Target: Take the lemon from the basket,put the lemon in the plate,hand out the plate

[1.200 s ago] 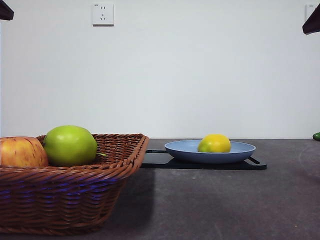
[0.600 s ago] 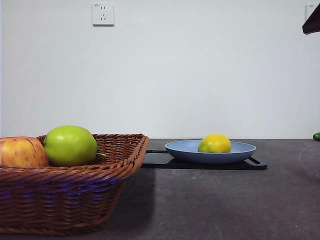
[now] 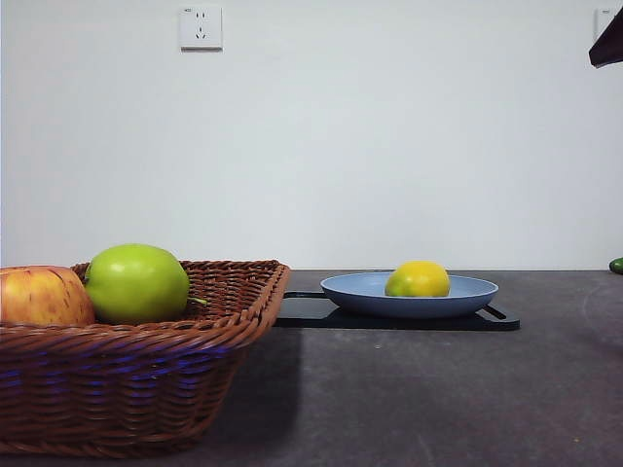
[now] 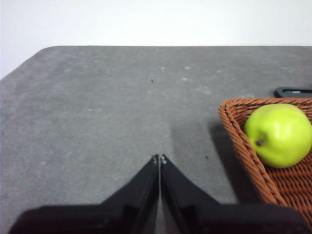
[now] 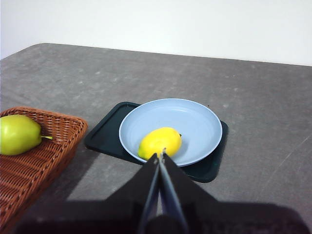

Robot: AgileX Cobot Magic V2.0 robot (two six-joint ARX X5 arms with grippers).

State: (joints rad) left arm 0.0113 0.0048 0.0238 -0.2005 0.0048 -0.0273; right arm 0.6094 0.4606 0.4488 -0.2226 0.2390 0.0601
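The yellow lemon (image 3: pixel 418 279) lies in the light blue plate (image 3: pixel 467 294), which sits on a flat black tray (image 3: pixel 311 311). The right wrist view shows the lemon (image 5: pixel 159 142) toward the near side of the plate (image 5: pixel 195 122). The brown wicker basket (image 3: pixel 146 375) stands at the front left and shows in the left wrist view (image 4: pixel 239 141) and the right wrist view (image 5: pixel 53 141). My right gripper (image 5: pixel 161 154) is shut and empty, high above the table, well away from the plate. My left gripper (image 4: pixel 159 158) is shut and empty, above bare table beside the basket.
A green apple (image 3: pixel 136 283) and a red-yellow apple (image 3: pixel 44 296) lie in the basket. A black arm tip (image 3: pixel 608 44) shows at the top right corner. A small green thing (image 3: pixel 616 265) sits at the right edge. A wall socket (image 3: pixel 201 27) is behind.
The black arm tip at the top left corner has left the front view. The lemon, plate and basket have not moved.
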